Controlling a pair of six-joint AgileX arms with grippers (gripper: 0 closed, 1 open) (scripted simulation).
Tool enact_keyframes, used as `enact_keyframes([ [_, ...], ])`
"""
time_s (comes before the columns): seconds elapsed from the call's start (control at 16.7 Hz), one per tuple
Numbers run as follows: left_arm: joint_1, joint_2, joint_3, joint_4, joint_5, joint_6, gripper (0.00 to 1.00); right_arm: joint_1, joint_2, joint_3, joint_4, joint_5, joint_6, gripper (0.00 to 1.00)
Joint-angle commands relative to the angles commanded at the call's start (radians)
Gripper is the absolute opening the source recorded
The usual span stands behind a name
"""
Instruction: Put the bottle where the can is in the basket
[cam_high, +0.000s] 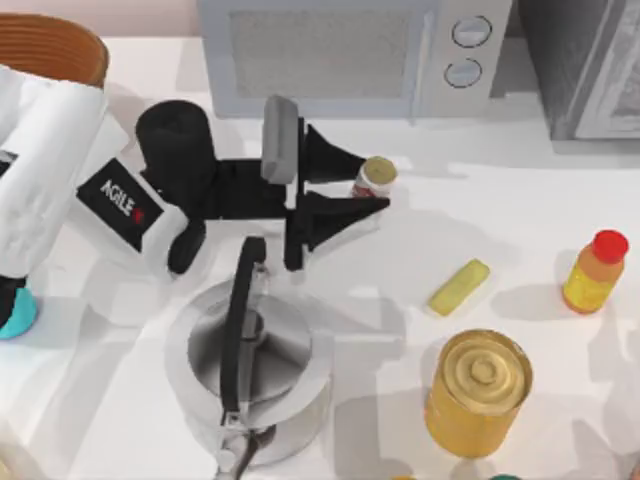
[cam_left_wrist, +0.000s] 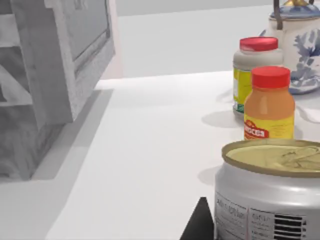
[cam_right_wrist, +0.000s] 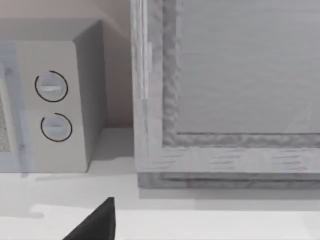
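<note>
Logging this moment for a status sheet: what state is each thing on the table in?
Left end effector: closed on the can.
Small white can with red markings: upright, gripped.
Orange bottle with red cap: upright, capped.
Big golden-yellow tin: upright, sealed.
Metal kettle: upright.
Grey microwave: door closed.

The table (cam_high: 520, 220) carries 1 small white can (cam_high: 375, 178), 1 big golden-yellow tin (cam_high: 478, 392), 1 orange bottle with a red cap (cam_high: 595, 271), 1 yellow bar (cam_high: 459, 287), 1 metal kettle (cam_high: 248, 375), 1 microwave (cam_high: 340, 50) with 2 round dials and 1 wicker basket (cam_high: 50, 45); the left wrist view adds 1 red-lidded jar (cam_left_wrist: 256, 72) and 1 blue-and-white teapot (cam_left_wrist: 300, 45)
</note>
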Motion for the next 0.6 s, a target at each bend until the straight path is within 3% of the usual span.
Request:
enact_keyframes([
  [0.6,0.003,0.102,-0.029,0.069,0.004,-0.018,0.0,0.0,0.0,0.0,0.0,0.0,0.0,1.0],
])
